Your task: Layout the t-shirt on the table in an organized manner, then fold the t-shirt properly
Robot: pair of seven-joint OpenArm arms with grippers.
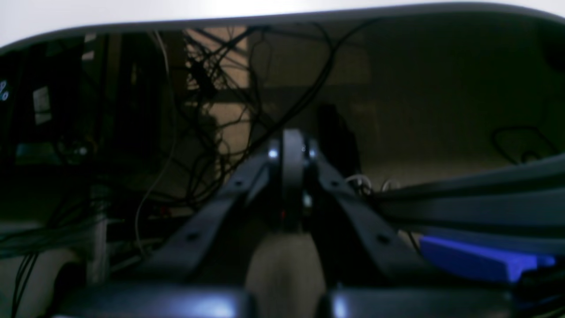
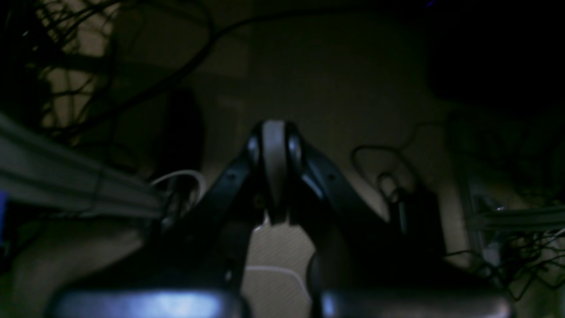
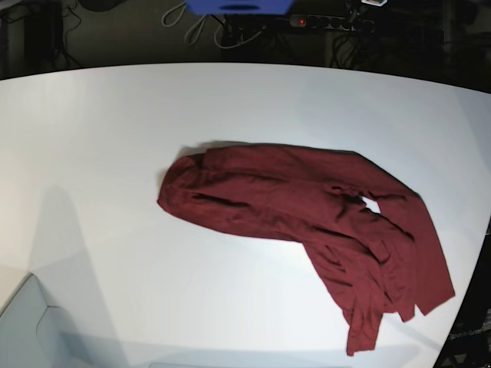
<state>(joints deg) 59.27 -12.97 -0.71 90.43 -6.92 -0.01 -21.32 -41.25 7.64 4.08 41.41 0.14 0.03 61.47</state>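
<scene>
The maroon t-shirt lies crumpled on the white table in the base view, stretching from the middle toward the near right corner, with one end bunched and hanging near the table's right edge. Only the tip of my left gripper shows in the base view. In the left wrist view my left gripper is shut with nothing between its fingers, pointing into dim space below the table's edge. My right gripper in the right wrist view is likewise shut and empty, facing a dark area with cables. The t-shirt is not in either wrist view.
A blue box and a power strip sit beyond the table's far edge. Tangled cables hang in the dim space in front of the left gripper. A grey rail crosses the left of the right wrist view.
</scene>
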